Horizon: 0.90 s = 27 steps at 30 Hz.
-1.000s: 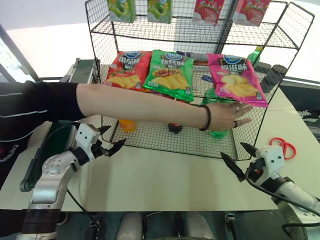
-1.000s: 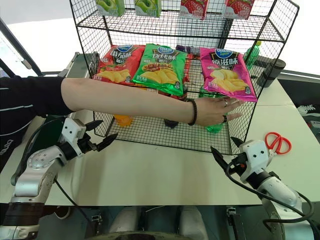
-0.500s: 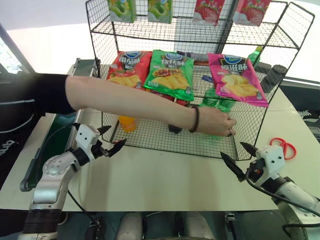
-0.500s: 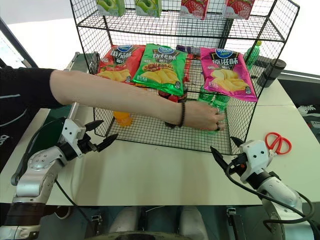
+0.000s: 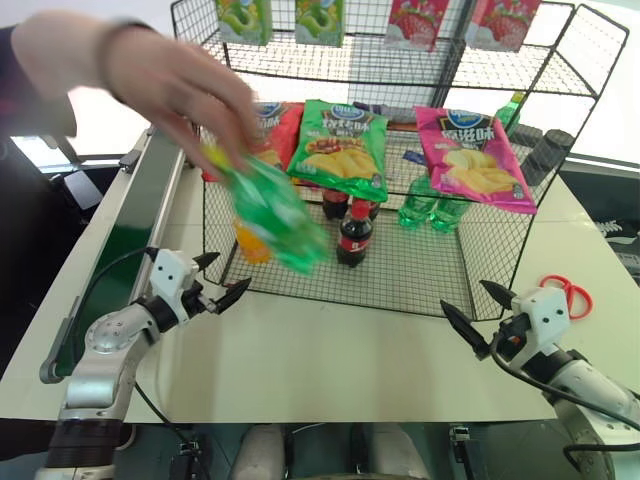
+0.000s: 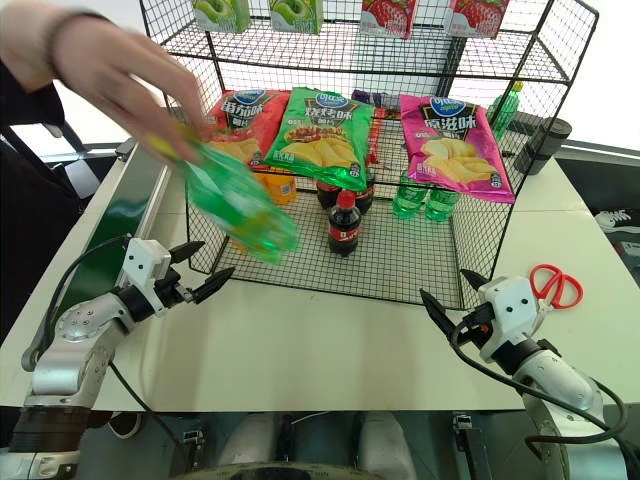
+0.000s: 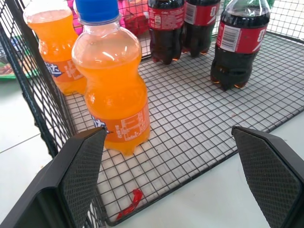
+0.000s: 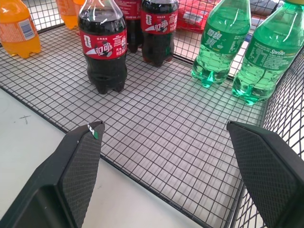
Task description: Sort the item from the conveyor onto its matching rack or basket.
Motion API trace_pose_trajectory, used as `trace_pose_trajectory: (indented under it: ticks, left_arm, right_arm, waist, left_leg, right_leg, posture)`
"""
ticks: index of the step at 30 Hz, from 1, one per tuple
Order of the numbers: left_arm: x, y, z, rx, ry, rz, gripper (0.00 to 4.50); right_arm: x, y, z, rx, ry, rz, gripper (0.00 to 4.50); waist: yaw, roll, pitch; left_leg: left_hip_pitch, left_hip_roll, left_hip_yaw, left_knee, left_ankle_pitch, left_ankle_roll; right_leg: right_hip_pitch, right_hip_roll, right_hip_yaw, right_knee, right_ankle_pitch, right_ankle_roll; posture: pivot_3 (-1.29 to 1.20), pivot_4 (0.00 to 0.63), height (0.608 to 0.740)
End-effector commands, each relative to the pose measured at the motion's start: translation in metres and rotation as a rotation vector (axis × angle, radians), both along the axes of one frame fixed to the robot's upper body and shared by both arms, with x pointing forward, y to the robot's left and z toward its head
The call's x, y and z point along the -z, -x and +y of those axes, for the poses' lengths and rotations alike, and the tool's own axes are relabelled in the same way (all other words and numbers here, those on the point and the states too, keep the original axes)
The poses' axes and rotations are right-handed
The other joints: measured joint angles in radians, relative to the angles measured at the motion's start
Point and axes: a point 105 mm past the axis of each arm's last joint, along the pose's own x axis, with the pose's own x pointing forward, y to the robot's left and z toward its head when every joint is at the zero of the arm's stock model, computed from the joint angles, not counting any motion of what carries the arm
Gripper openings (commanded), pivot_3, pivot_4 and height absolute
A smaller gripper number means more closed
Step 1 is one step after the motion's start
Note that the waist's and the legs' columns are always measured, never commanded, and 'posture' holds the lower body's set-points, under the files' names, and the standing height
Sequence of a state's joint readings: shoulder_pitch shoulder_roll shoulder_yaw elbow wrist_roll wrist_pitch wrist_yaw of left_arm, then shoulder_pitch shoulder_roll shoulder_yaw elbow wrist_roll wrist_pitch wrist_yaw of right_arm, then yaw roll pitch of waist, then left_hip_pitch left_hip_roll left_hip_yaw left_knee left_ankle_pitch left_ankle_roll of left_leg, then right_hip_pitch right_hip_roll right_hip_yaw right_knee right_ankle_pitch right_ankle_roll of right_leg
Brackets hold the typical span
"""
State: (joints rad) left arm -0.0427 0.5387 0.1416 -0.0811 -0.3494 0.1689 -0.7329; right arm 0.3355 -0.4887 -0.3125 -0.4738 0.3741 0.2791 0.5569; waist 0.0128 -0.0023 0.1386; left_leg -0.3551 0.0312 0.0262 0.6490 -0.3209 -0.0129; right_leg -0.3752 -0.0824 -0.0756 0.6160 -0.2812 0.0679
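A person's hand [image 5: 170, 85] holds the item [image 5: 270, 210], a clear-green soda bottle, tilted in the air in front of the rack's left end and beside the conveyor [image 5: 125, 255]. The black wire rack [image 5: 590, 60] carries chip bags, and its lowest tier holds orange bottles [image 7: 111, 95], cola bottles [image 8: 102, 52] and two more green bottles [image 8: 221, 42]. My left gripper [image 5: 228, 275] stands open at the rack's front left corner, below the held bottle. Over at the front right corner, my right gripper [image 5: 462, 294] is open too. Both are empty.
Red-handled scissors [image 5: 568, 295] lie on the white table [image 5: 340, 360] to the right of the rack. The conveyor runs along the table's left side. Fruit-pictured packs stand on the rack's top tier [image 5: 330, 20].
The person's arm has drawn back out of the rack's lowest tier and swung left, carrying a green bottle with it. Neither gripper has moved.
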Motion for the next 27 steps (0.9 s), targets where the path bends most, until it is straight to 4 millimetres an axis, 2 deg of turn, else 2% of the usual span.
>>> trace_pose_trajectory:
  ticks: [1,8,13,18,24,27]
  left_arm:
    - [-0.016,0.000,0.002,-0.017,0.006,-0.065,4.50]
    - [-0.031,0.000,0.003,-0.033,0.027,-0.105,4.50]
    - [-0.051,0.001,0.018,-0.102,0.075,-0.128,4.50]
    - [-0.061,0.002,0.045,-0.257,0.141,-0.138,4.50]
    - [-0.051,0.000,0.091,-0.558,0.183,-0.133,4.50]
    - [-0.048,-0.003,0.105,-0.648,0.168,-0.139,4.50]
  right_arm:
    - [-0.008,-0.001,0.005,-0.014,0.002,-0.040,4.30]
    - [-0.009,-0.007,0.007,-0.024,-0.002,-0.046,4.30]
    - [-0.008,-0.010,0.009,-0.039,-0.007,-0.044,4.30]
    - [-0.007,-0.015,0.014,-0.065,-0.014,-0.043,4.30]
    - [-0.009,-0.022,0.023,-0.092,-0.025,-0.055,4.30]
    - [-0.009,-0.023,0.028,-0.101,-0.031,-0.058,4.30]
  waist:
    - [0.000,0.000,0.000]
    - [0.000,0.000,0.000]
    - [0.000,0.000,0.000]
    - [-0.001,0.000,0.000]
    - [0.000,-0.001,-0.001]
    - [0.001,-0.002,-0.001]
  left_leg:
    - [0.000,0.000,0.000,0.000,0.000,0.000]
    - [0.000,0.000,0.000,0.000,0.000,0.000]
    - [0.000,0.000,0.000,0.000,0.000,0.000]
    - [0.000,0.000,0.000,0.000,0.000,0.000]
    - [0.000,0.000,0.000,0.001,0.000,0.000]
    - [0.000,0.000,-0.001,0.001,0.000,0.000]
  right_leg:
    - [0.000,0.000,0.000,0.000,0.000,0.000]
    - [0.000,0.000,0.000,0.000,0.000,0.000]
    - [0.000,0.000,0.000,0.000,0.000,0.000]
    - [0.000,0.000,0.000,0.000,0.000,0.000]
    - [0.000,0.000,0.000,0.001,0.000,0.000]
    - [0.001,0.001,0.000,0.001,0.000,0.000]
  posture:
    - [0.00,0.150,0.740]
    - [0.00,0.150,0.740]
    - [0.00,0.150,0.740]
    - [0.00,0.150,0.740]
    - [0.00,0.150,0.740]
    - [0.00,0.150,0.740]
